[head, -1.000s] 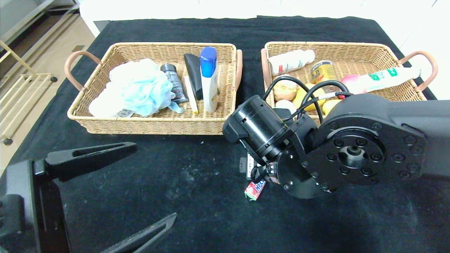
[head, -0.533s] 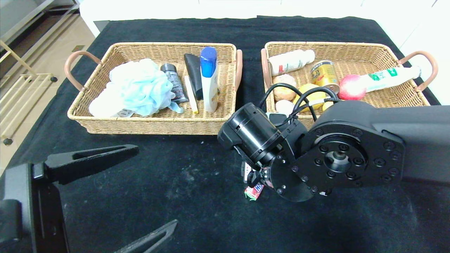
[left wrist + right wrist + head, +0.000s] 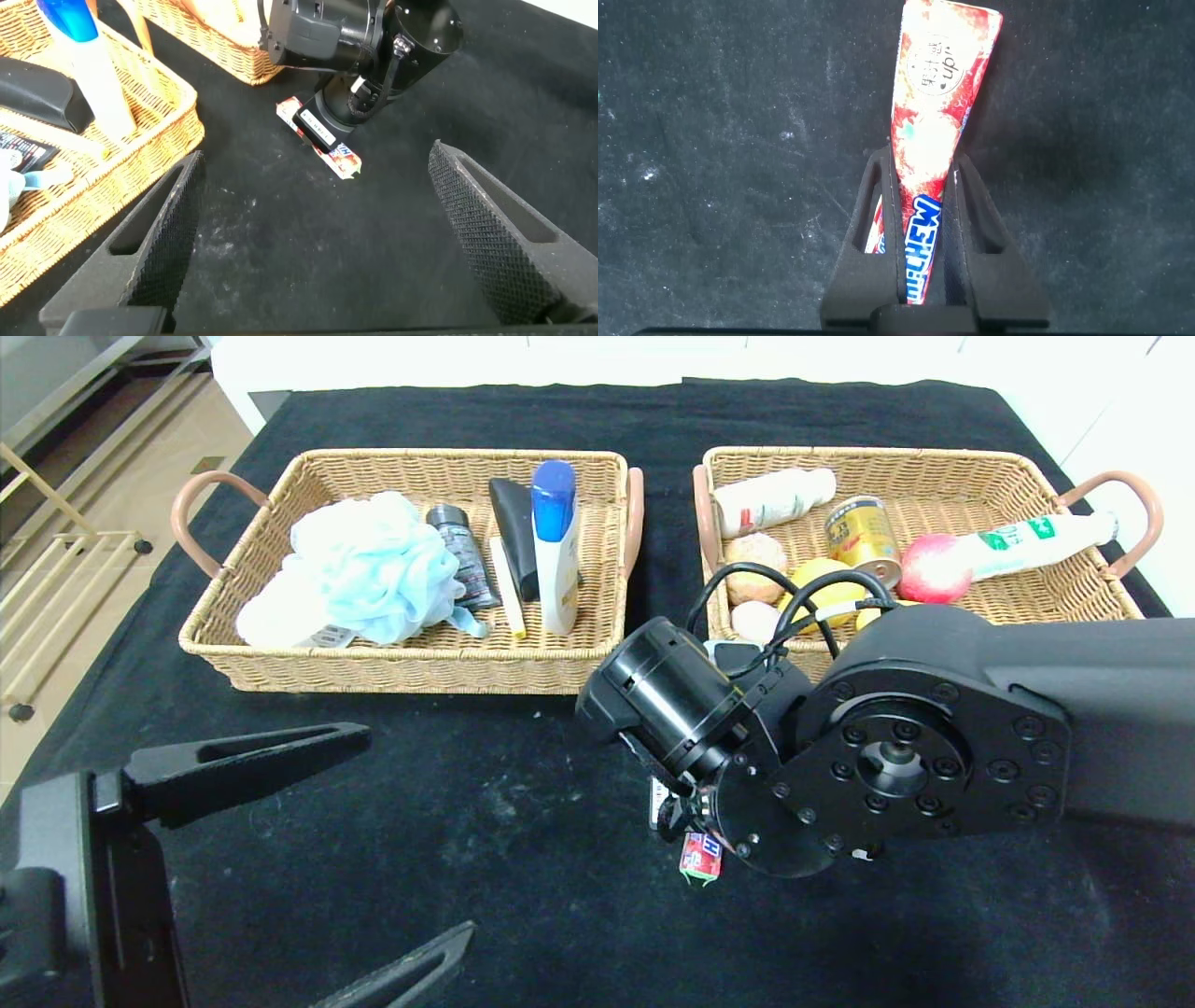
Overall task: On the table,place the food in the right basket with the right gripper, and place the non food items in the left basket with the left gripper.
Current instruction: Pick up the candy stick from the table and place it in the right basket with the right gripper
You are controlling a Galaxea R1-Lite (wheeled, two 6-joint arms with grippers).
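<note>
A red Hi-Chew candy pack (image 3: 938, 84) lies on the black cloth in front of the two baskets. My right gripper (image 3: 922, 163) is shut on it, and one end sticks out past the fingertips. In the head view the right wrist hides most of the pack; only its red end (image 3: 700, 857) shows. The left wrist view shows the pack (image 3: 338, 159) under the right arm's wrist. My left gripper (image 3: 418, 833) hovers open at the near left, holding nothing. The left basket (image 3: 411, 667) and right basket (image 3: 868, 455) stand side by side farther back.
The left basket holds a blue bath sponge (image 3: 364, 565), a blue-capped white bottle (image 3: 556, 546), a black tube and a dark can. The right basket holds bottles, a gold can (image 3: 861, 527), an apple (image 3: 929, 569), bread and yellow fruit. Black cloth (image 3: 523, 915) covers the table.
The right gripper has shut on the candy pack. The pack has turned and shifted slightly right. The left arm has stayed put.
</note>
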